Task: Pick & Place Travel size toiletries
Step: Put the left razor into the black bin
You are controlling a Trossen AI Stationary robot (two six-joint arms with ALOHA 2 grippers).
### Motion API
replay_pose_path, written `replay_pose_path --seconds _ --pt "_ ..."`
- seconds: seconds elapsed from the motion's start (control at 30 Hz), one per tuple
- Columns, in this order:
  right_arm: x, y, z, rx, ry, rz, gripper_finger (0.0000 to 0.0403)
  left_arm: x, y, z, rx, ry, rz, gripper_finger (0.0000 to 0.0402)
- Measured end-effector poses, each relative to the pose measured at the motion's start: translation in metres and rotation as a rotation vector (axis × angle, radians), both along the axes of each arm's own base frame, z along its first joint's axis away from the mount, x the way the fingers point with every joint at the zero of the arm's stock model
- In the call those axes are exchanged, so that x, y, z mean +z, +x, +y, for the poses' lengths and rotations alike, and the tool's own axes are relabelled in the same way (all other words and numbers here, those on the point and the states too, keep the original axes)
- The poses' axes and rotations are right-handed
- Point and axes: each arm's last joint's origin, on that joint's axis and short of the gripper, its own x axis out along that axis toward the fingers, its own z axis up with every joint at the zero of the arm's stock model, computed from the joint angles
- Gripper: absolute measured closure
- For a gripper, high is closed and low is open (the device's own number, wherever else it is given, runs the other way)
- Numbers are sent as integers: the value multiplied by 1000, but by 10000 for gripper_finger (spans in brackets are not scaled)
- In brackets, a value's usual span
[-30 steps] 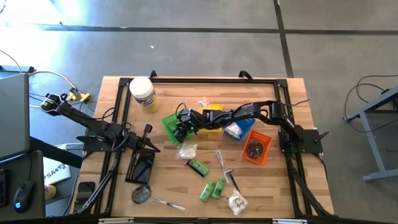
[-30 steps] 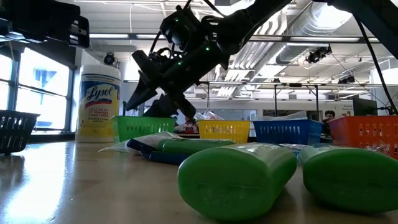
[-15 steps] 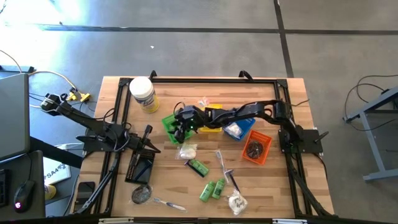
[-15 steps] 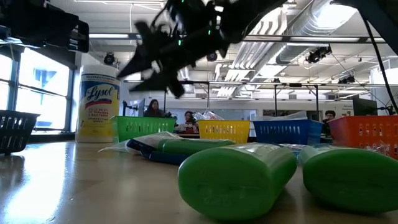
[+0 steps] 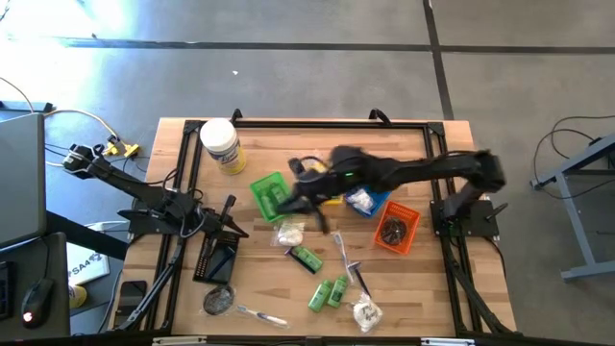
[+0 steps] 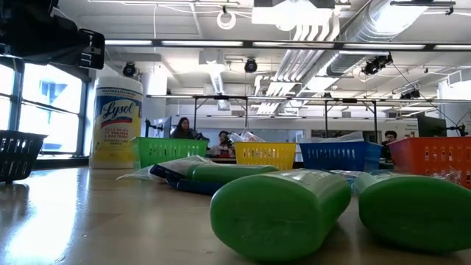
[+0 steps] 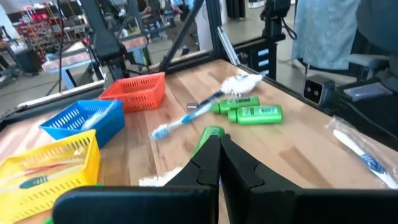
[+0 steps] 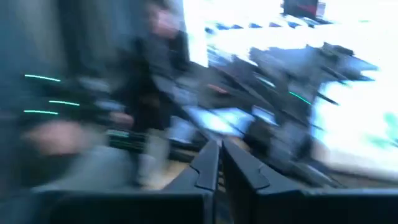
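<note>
The travel size toiletries lie loose on the wooden table: two green tubes [image 5: 327, 291] side by side, a third green tube [image 5: 306, 258], a white packet [image 5: 288, 233], a clear-wrapped toothbrush [image 5: 348, 261], a dark round sachet [image 5: 219, 300] and a razor [image 5: 259, 314]. My right gripper [image 5: 298, 197] is a blur high over the green tray [image 5: 264, 190]. Its fingers [image 8: 214, 155] are shut, with nothing seen between them. My left gripper [image 5: 231, 202] waits shut at the table's left, above the black tray [image 5: 216, 258].
Yellow [image 7: 43, 168], blue [image 5: 373, 202] and orange [image 5: 396, 229] trays stand in a row right of the green one. A large white jar [image 5: 221, 144] stands at the far left. In the low view the green tubes [image 6: 280, 210] fill the foreground. People show in the room beyond.
My right gripper has risen quickly from just over the green tray, gone up out of the low view, and now shows as a blur in the high view. Its arm has swung up with it. The things on the table lie where they were.
</note>
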Motion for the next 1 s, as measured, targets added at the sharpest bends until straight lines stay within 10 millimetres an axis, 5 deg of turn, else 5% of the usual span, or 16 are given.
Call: replay_pose_path --seconds 0.13,0.27,0.63,1.0 --pt "24 -45 10 80 18 -99 399 -1 0 0 4 5 10 401" --pt "19 -88 12 -28 6 -111 400 -2 0 0 6 10 24 401" --pt "-50 -184 3 -270 82 -179 401 -3 0 0 6 11 32 401" --pt "-135 -221 -2 -312 126 -189 401 -4 0 0 8 15 34 401"
